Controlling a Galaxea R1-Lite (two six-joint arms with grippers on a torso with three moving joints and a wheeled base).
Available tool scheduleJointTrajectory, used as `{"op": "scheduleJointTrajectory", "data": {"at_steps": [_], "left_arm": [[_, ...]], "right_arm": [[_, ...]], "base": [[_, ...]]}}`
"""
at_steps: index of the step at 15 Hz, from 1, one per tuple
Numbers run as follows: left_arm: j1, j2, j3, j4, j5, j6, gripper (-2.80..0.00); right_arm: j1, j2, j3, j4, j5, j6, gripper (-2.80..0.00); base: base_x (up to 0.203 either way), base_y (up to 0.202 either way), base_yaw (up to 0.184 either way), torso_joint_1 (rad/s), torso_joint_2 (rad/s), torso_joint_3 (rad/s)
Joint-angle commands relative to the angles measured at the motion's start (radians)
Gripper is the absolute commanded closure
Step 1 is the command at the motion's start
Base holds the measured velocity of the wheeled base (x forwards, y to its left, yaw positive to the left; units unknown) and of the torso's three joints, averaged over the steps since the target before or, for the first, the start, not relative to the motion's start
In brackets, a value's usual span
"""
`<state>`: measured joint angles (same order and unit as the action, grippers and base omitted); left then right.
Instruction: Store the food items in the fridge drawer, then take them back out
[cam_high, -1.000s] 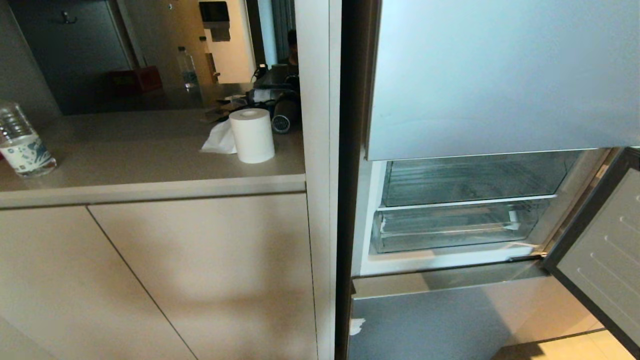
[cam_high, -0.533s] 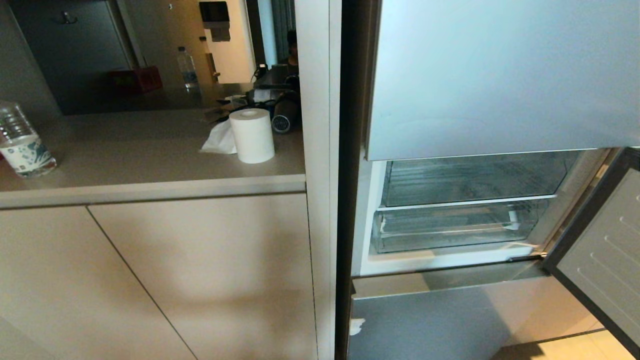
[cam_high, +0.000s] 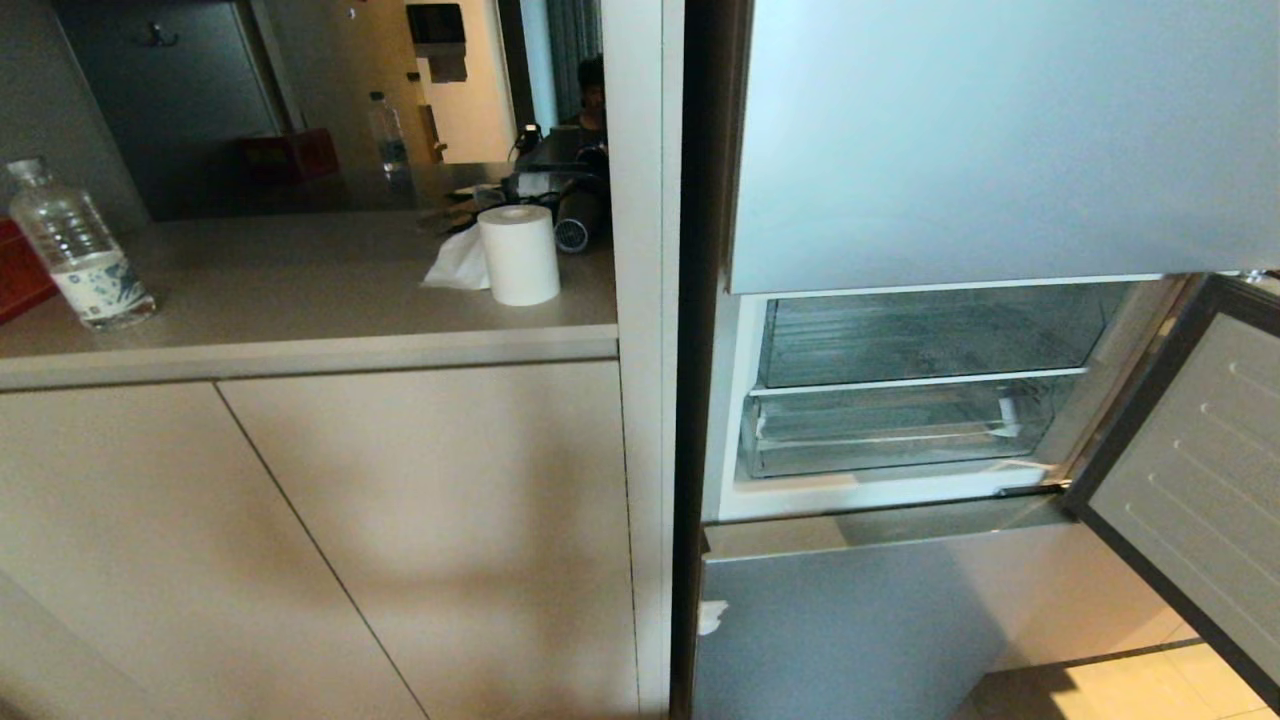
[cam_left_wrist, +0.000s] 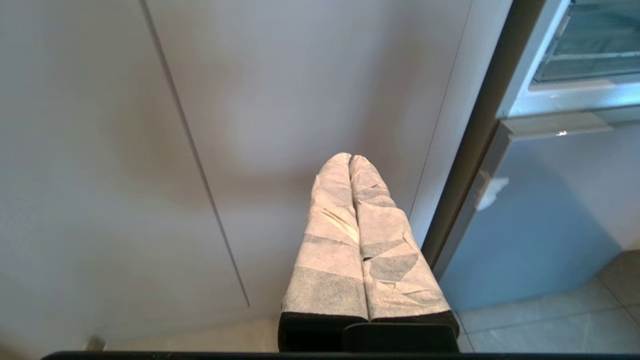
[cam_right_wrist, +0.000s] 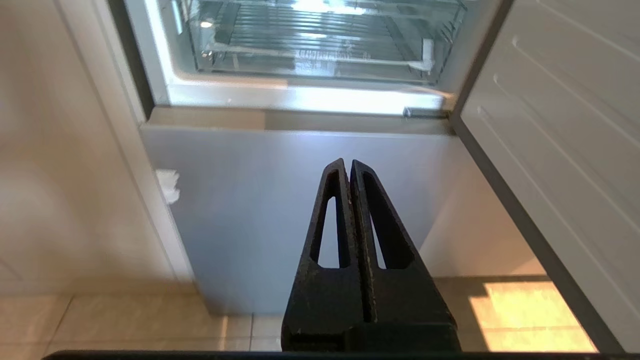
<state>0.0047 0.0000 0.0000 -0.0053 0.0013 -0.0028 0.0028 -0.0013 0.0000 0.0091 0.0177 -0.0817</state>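
- The fridge drawer (cam_high: 900, 435) is seen pushed in under a shelf in the open middle compartment of the fridge, with its clear ribbed bottom visible; no food items can be seen in it.
- The open fridge door (cam_high: 1190, 470) stands out at the right.
- The left end effector (cam_left_wrist: 350, 160), wrapped in white tape, is clenched on nothing and points at the beige cabinet front (cam_left_wrist: 280, 95).
- The right end effector (cam_right_wrist: 348, 164) is clenched, holds nothing, and is aimed at the closed silver-blue lower panel (cam_right_wrist: 280, 200) beneath the drawer.
- A paper roll (cam_high: 519, 254) and a water bottle (cam_high: 78, 250) stand on the bench (cam_high: 300, 290).
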Motion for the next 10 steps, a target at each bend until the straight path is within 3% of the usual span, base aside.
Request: {"op": "scheduleJointTrajectory", "data": {"at_steps": [1,6,10], "left_arm": [[0.000,0.002,0.000,-0.001,0.000,0.000,0.00],[0.000,0.002,0.002,-0.001,0.000,0.000,0.00],[0.000,0.002,0.000,-0.001,0.000,0.000,0.00]], "right_arm": [[0.000,0.001,0.000,0.000,-0.001,0.000,0.00],[0.000,0.001,0.000,0.000,-0.002,-0.001,0.00],[0.000,0.001,0.000,0.002,0.002,-0.001,0.00]], "base": [[-0.192,0.000,0.002,0.002,-0.01,0.002],[-0.188,0.000,0.002,0.001,0.00,0.002],[-0.022,0.000,0.000,0.005,0.00,0.002]]}}
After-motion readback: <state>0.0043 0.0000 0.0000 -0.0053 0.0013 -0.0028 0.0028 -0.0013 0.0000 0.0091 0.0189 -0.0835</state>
